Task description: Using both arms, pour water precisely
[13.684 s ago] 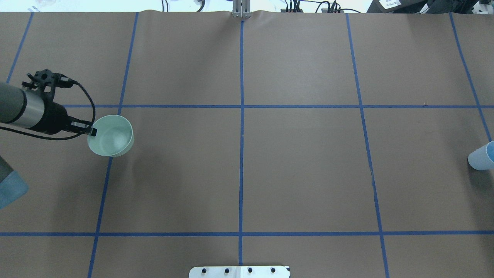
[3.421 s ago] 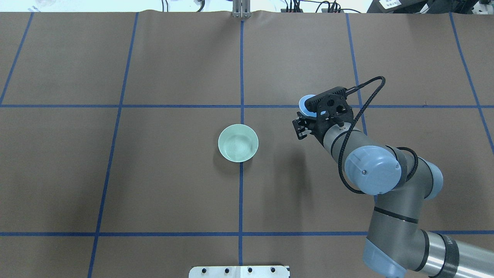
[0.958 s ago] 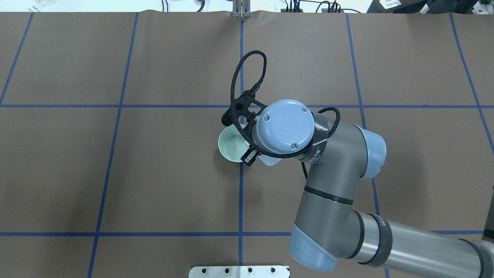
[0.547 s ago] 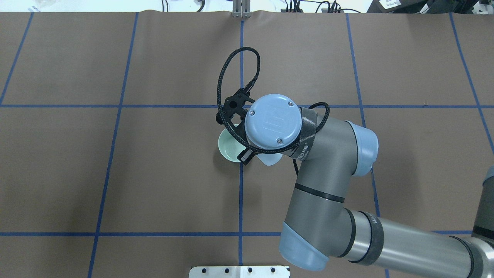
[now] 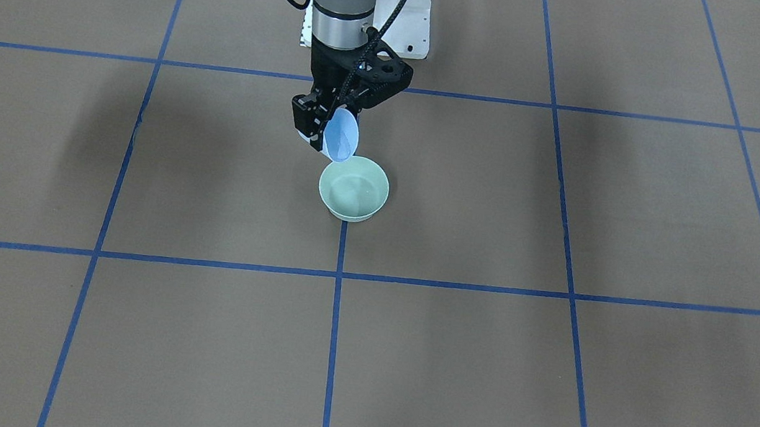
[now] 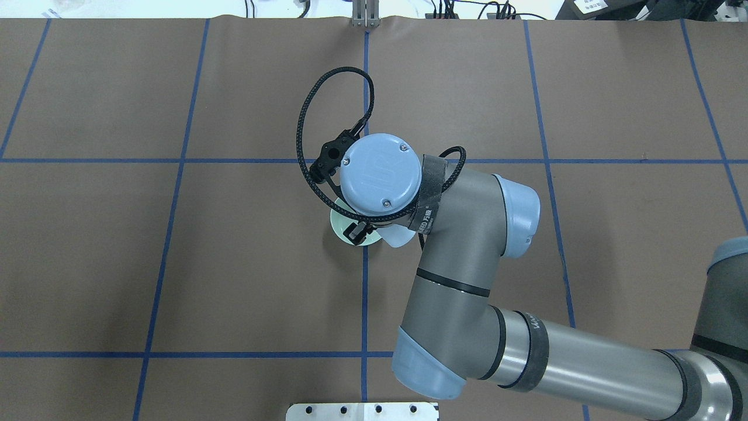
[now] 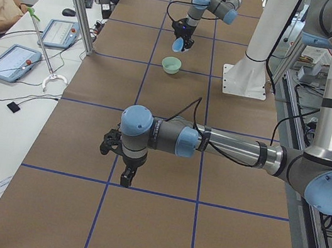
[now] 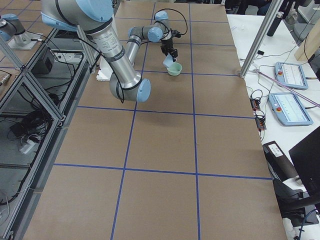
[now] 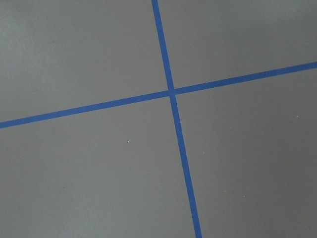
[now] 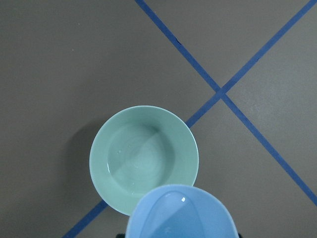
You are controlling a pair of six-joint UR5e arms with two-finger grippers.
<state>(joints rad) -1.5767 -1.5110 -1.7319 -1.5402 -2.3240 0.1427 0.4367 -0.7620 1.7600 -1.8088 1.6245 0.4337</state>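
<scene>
My right gripper (image 5: 323,134) is shut on a light-blue cup (image 5: 341,138) and holds it tilted, lip down, over the near rim of a pale green bowl (image 5: 354,190). In the right wrist view the cup's mouth (image 10: 181,214) sits low in the frame, just over the bowl's edge (image 10: 143,158). A faint glint of water (image 10: 183,199) shows inside the cup. No stream is visible. In the overhead view the right wrist hides most of the bowl (image 6: 339,225). My left gripper (image 7: 126,178) points down over bare table far from the bowl; I cannot tell whether it is open.
The table (image 6: 175,263) is brown paper with a blue tape grid. The white bolted pedestal (image 6: 362,411) sits at the near edge. The left wrist view shows only a tape crossing (image 9: 171,92). Operator desks with tablets (image 7: 12,61) flank the far side.
My right arm has swung further left over the bowl, so the wrist now covers more of it. The cup stays in the gripper, tipped towards the bowl.
</scene>
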